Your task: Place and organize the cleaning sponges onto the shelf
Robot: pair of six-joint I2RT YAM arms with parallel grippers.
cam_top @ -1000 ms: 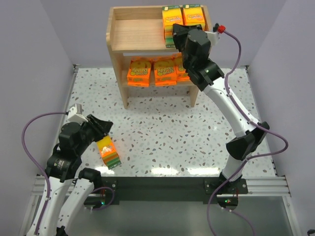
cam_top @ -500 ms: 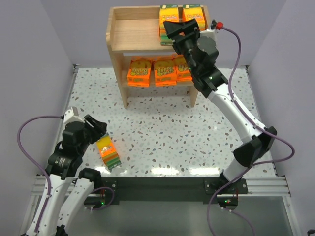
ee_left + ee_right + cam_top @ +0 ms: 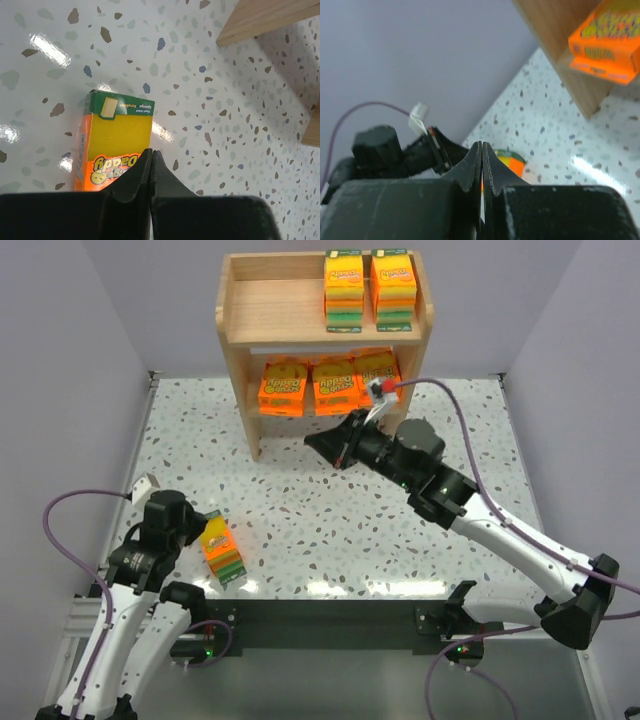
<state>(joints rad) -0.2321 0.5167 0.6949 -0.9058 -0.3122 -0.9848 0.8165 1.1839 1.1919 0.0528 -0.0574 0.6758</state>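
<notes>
The cleaning sponges [image 3: 343, 285] now sit five on the shelf [image 3: 275, 310], as the right gripper [image 3: 312, 443] has drawn back from the far top tier to mid-table, jaws pressed together on nothing. The sixth pack [image 3: 221, 552] lies near left on the table [image 3: 330, 530]; only the left wrist view shows the left gripper [image 3: 151, 156] pressed together over its label, apparently not pinching it.

Shelf [image 3: 268, 312] top tier: left half bare; sponge stacks [image 3: 345, 285] fill right.
</notes>
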